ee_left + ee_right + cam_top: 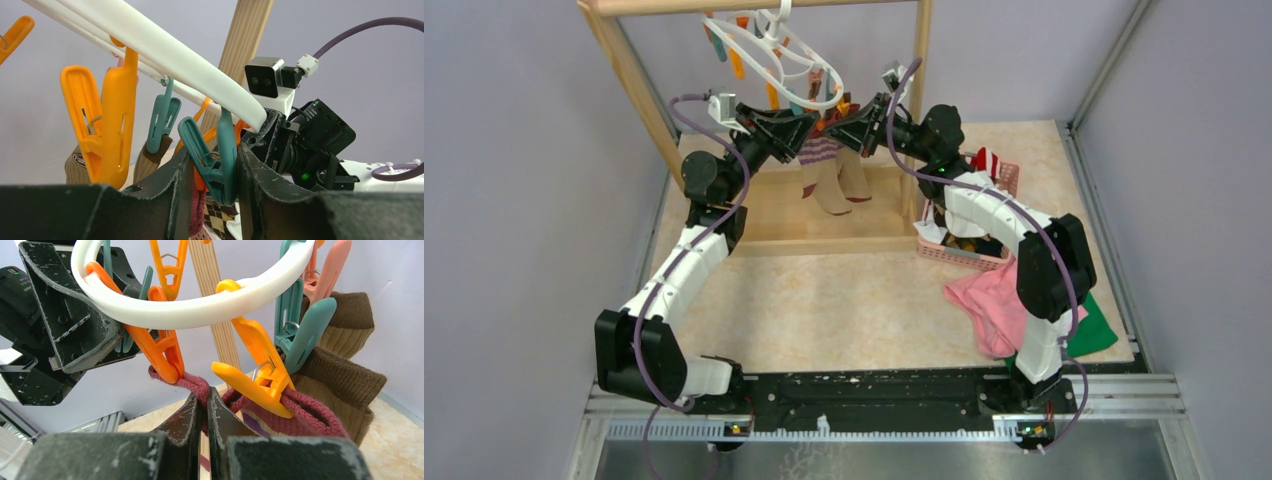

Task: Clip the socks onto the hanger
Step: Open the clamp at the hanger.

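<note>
- The hanger is hung from the wooden rack at the far side of the table. The sock is suspended below its ring, between the two arms.
- The sock's maroon cuff appears to be bitten by two orange clips. The stretch between them is pinched by the right gripper, whose fingers are clenched almost together on the fabric.
- The left gripper is clamped on a teal clip, with one finger pressed to each side of it.
- The sock is judged light, soft and limp. It is expected to sag and fold wherever it is unsupported, and no harm is expected from a firm pinch.
- The ribbed cuff is judged the best hold, being thick. It is best taken just below its edge, so that room is left for a clip's bite.
- The clip is judged stiff, sprung and free to swing, so it is best squeezed squarely across its handles.
</note>
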